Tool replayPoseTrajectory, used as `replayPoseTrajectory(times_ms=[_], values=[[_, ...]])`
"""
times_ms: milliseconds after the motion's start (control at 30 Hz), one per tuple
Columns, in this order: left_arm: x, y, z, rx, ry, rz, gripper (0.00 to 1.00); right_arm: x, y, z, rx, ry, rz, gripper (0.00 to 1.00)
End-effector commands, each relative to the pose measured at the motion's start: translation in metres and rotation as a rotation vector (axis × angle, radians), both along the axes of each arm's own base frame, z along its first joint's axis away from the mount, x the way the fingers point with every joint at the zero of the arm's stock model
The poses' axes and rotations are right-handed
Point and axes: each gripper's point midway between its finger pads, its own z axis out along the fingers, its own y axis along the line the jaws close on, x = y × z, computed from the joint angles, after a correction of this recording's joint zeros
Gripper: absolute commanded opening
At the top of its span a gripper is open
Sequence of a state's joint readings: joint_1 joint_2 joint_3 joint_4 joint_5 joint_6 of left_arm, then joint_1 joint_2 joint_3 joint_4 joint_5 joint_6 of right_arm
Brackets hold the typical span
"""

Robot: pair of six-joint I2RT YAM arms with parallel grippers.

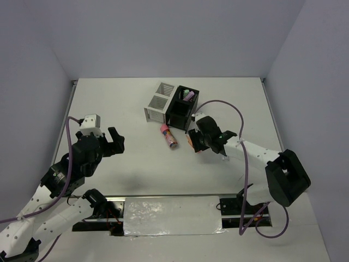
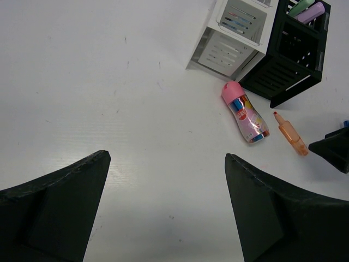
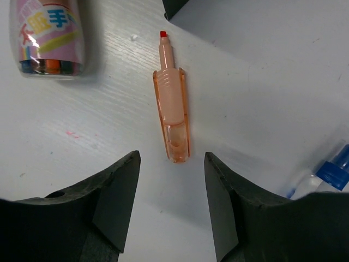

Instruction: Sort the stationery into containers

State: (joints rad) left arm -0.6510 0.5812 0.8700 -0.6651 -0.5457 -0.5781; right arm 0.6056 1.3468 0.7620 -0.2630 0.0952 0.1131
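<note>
An orange highlighter [image 3: 172, 103] lies uncapped on the table, its red tip towards the black container [image 1: 182, 106]. My right gripper [image 3: 172, 164] is open just behind its rear end, fingers either side, not touching it. The pink tube [image 3: 49, 35] lies to its left, in front of the white container [image 1: 159, 101]. A clear blue-capped bottle [image 3: 330, 172] shows at the right edge. A green pen [image 2: 301, 6] and a purple pen [image 2: 311, 12] stand in the black container [image 2: 292, 54]. My left gripper [image 2: 166, 164] hangs open over bare table, far left of the pink tube [image 2: 245, 113].
The two containers stand side by side touching at the back middle of the table [image 1: 125, 109]. Grey walls close the table in on three sides. A foil-covered strip [image 1: 172, 215] lies at the near edge between the arm bases.
</note>
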Motion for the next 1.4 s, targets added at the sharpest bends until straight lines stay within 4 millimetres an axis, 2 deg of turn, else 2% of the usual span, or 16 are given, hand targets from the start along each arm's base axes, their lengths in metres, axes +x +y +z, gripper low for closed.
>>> replayPoseTrajectory(times_ms=[0,133,533,833,1100,1200,1233,1367], values=[[0.003,-0.001,0.013,-0.013,-0.033,0.001,0.99,0.019,0.012,0.012,0.008,-0.039,-0.005,0.59],[0.003,0.000,0.014,-0.015,-0.038,0.001,0.99,0.023,0.023,0.009,0.085,-0.026,-0.048,0.59],[0.003,-0.009,0.015,-0.017,-0.048,-0.056,0.99,0.027,0.022,-0.029,0.037,0.033,-0.093,0.60],[0.002,-0.012,0.017,-0.024,-0.058,-0.076,0.99,0.018,0.024,-0.046,-0.008,0.047,-0.106,0.54],[0.000,-0.012,0.019,-0.035,-0.066,-0.082,0.99,0.009,0.026,-0.056,-0.046,0.087,-0.126,0.54],[-0.001,-0.012,0.020,-0.040,-0.068,-0.084,0.99,0.005,0.027,-0.060,-0.075,0.084,-0.140,0.47],[-0.001,-0.012,0.020,-0.040,-0.071,-0.083,0.99,0.004,0.025,-0.062,-0.092,0.083,-0.152,0.40],[-0.003,-0.012,0.021,-0.050,-0.075,-0.086,0.99,-0.005,0.024,-0.067,-0.119,0.073,-0.195,0.24]])
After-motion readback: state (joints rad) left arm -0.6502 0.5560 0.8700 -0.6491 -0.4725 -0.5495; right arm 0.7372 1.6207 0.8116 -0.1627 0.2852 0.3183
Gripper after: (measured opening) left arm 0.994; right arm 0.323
